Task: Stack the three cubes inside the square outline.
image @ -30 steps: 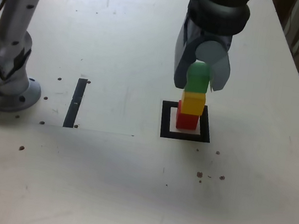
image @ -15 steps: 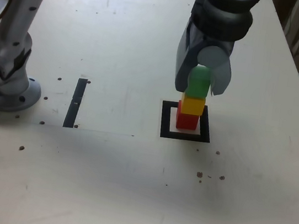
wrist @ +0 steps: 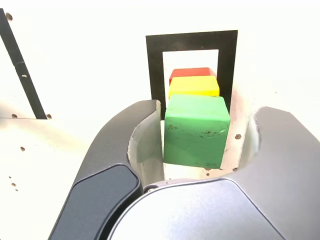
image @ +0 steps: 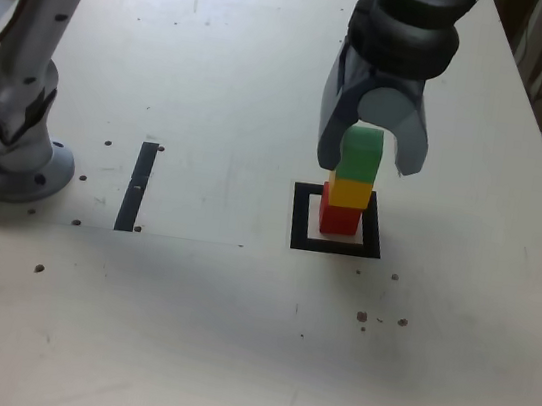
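My table [image: 203,325] gives the stack a flat footing. On it the black square outline [image: 300,229] marks where the tower belongs, and my pincer [wrist: 207,137] stands spread around the green cube [wrist: 195,131], with room beside it, so I can back off without dragging it. The yellow cube [image: 351,195] carries the green one, slightly offset; the red cube [image: 337,218], inside the outline, bears both.
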Robot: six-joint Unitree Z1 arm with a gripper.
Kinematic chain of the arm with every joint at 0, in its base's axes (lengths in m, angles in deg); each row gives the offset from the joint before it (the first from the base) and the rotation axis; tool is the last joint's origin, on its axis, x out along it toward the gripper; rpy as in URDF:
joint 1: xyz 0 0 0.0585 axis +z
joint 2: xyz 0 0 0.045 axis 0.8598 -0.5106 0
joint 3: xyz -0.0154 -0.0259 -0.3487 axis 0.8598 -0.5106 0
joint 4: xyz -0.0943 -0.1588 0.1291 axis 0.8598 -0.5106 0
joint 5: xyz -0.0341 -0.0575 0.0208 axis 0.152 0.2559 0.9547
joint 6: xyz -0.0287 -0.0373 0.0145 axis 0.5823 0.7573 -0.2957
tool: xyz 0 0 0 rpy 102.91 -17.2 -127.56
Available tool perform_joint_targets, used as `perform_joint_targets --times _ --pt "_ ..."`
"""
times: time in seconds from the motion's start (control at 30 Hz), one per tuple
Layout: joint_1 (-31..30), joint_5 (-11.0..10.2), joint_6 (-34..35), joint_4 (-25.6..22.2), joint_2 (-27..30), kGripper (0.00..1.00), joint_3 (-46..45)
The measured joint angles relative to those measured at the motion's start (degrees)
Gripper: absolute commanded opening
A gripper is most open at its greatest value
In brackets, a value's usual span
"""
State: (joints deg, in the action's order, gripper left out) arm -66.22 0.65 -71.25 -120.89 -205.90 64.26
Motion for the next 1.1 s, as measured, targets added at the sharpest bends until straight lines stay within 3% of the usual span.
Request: perform_joint_targets --times 0.23,0.53,1.1 --pt "0.0 -1.96 0.0 -0.71 0.38 0.99 0.26" --pt "0.0 -2.99 0.0 -4.05 7.08 0.99 -0.67" --pt "-0.04 -0.82 0.0 -3.4 28.95 0.99 -24.89"
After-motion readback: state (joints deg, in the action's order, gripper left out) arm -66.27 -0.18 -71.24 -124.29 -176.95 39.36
